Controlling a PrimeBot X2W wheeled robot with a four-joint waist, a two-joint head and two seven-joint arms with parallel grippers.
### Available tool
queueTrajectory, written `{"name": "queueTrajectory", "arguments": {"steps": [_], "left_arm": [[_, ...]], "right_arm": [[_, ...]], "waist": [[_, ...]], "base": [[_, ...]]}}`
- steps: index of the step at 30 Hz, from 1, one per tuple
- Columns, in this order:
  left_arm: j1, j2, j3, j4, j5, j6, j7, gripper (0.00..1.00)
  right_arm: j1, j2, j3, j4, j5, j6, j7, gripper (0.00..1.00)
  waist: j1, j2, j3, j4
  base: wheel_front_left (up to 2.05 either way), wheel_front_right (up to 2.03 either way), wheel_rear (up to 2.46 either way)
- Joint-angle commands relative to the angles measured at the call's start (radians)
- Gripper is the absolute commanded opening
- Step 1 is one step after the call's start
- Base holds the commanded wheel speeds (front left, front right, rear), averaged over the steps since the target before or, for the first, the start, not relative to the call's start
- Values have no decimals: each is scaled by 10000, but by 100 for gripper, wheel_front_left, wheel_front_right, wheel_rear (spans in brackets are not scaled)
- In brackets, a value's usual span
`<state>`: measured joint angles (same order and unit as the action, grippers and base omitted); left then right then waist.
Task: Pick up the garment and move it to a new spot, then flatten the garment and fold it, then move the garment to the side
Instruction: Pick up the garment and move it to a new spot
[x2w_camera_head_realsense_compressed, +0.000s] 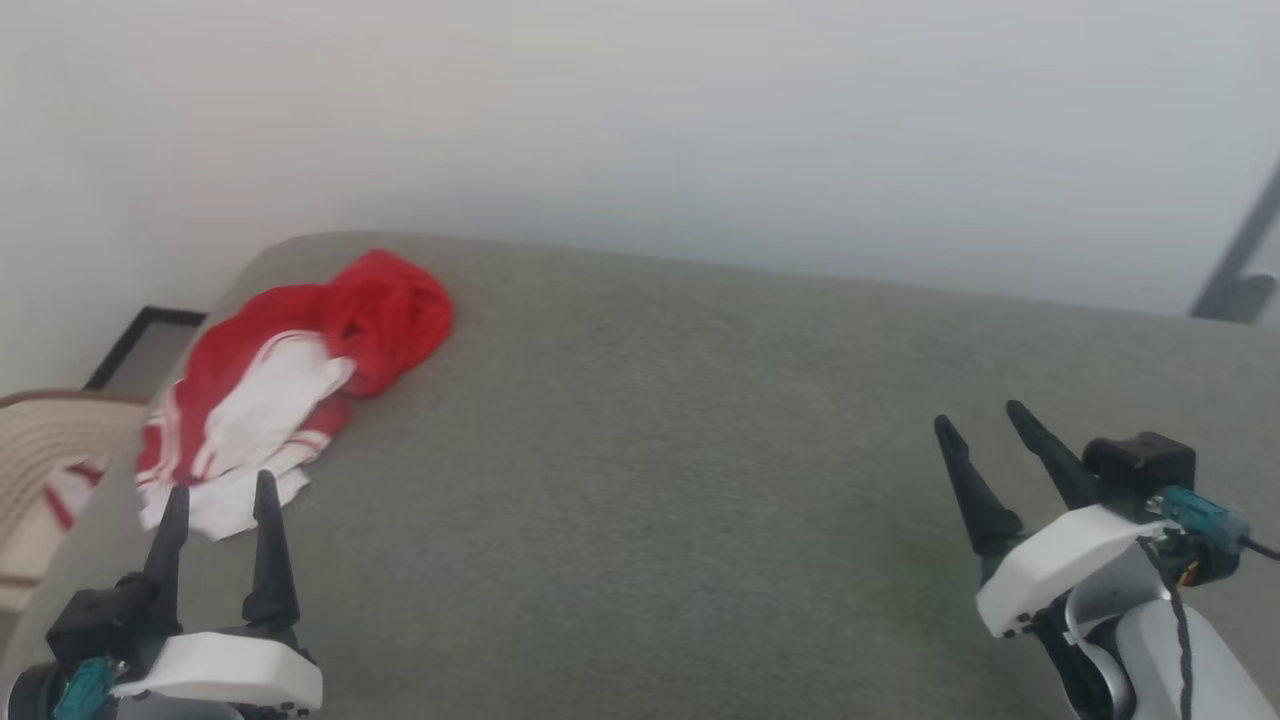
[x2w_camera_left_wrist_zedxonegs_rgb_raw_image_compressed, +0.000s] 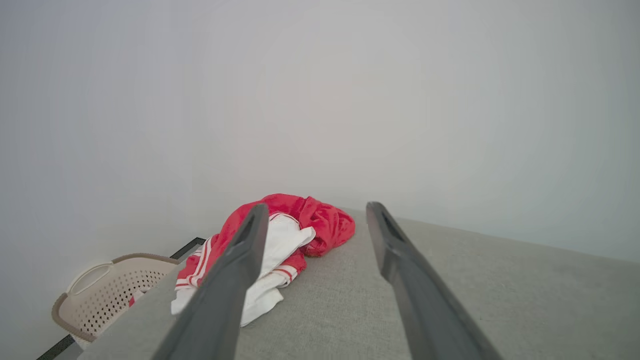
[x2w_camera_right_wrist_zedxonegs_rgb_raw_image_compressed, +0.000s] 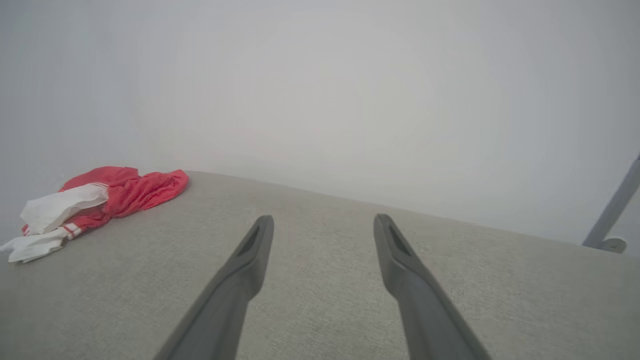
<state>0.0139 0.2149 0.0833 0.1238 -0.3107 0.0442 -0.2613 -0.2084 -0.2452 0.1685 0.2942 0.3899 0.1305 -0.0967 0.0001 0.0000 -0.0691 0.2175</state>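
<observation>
The garment (x2w_camera_head_realsense_compressed: 300, 370) lies crumpled at the far left corner of the grey padded table (x2w_camera_head_realsense_compressed: 700, 480): red cloth bunched at the back, white sleeve ends and striped trim at the front. The left wrist view has the garment (x2w_camera_left_wrist_zedxonegs_rgb_raw_image_compressed: 320, 225) just ahead, and the right wrist view has the garment (x2w_camera_right_wrist_zedxonegs_rgb_raw_image_compressed: 135, 190) far to the left. My left gripper (x2w_camera_head_realsense_compressed: 222, 490) stands open at the near left, its tips just short of the white cloth and nothing between them. My right gripper (x2w_camera_head_realsense_compressed: 980, 415) stands open over bare table at the near right. My left gripper (x2w_camera_left_wrist_zedxonegs_rgb_raw_image_compressed: 312, 210) and right gripper (x2w_camera_right_wrist_zedxonegs_rgb_raw_image_compressed: 324, 220) both show parted fingers.
A beige perforated laundry basket (x2w_camera_head_realsense_compressed: 50, 450) stands on the floor past the table's left edge, with red-and-white cloth inside. A white wall runs behind the table. A grey metal leg (x2w_camera_head_realsense_compressed: 1240, 260) slants at the far right.
</observation>
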Motion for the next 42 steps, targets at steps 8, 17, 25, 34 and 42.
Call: {"name": "queueTrajectory", "arguments": {"steps": [8,17,25,34,42], "left_arm": [[291,86,-22,-250,-86,106,111,100],[372,11,-44,-383,-196,219,142,100],[-477,-23,-33,-185,-327,311,197,100],[-2665,378,159,656,-565,332,266,100],[-4718,518,158,1953,-624,490,341,100]], "right_arm": [[-213,191,429,254,141,3,-196,100],[-265,133,498,451,189,3,-297,100],[-404,-244,230,269,282,3,-194,100],[-739,-1078,-283,-567,405,3,173,100],[-1007,-2104,-737,-1587,609,3,547,100]], "waist": [[-1,0,-158,1299],[-1,0,-81,1541],[-1,0,389,1320],[-1,0,1679,791],[-1,0,3290,380]], "base": [[0,0,0],[0,0,0],[0,0,0],[0,0,0],[0,0,0]]}}
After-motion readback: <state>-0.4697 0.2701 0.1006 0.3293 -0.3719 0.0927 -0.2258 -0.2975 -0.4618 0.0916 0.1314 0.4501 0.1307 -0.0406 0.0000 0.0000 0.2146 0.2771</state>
